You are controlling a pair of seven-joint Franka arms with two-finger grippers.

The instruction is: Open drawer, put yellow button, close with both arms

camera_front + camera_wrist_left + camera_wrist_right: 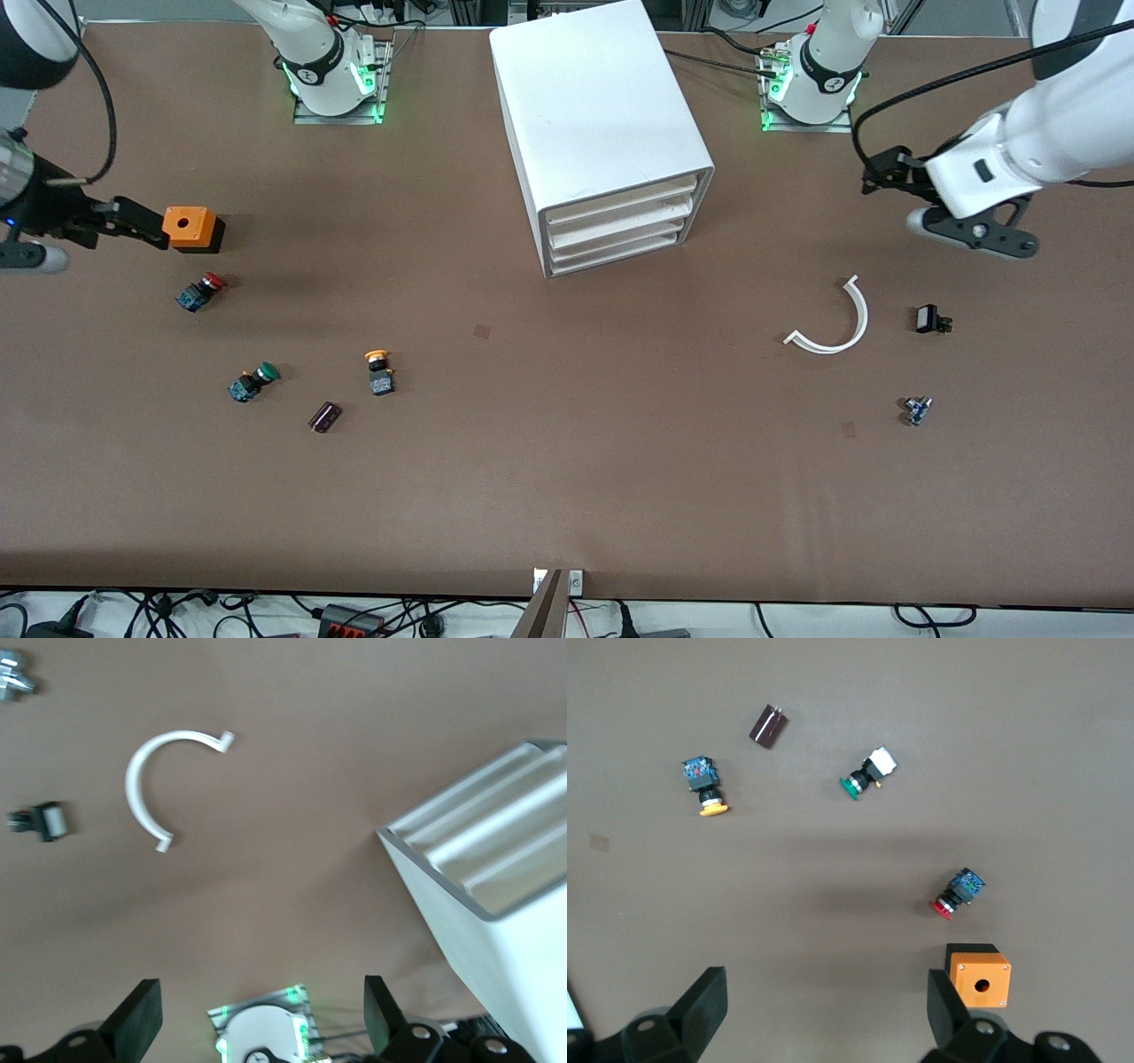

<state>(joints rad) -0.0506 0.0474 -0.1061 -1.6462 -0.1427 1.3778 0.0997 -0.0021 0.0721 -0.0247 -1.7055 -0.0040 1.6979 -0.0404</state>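
From the front view we see the drawer [620, 200] shut. Left end effector [886, 173] and right end effector [137, 223] hover open, empty. Under the right wrist, the yellow button [706, 788] lies apart, bare bench [859, 691] around it.

This is a robotics lab: two large white robot arms [1045, 133] are bolted on metal base plates with green status lights [337, 111] to a wide brown-covered table [567, 478], and bundles of black cables and power strips [354, 616] trail along its edge.
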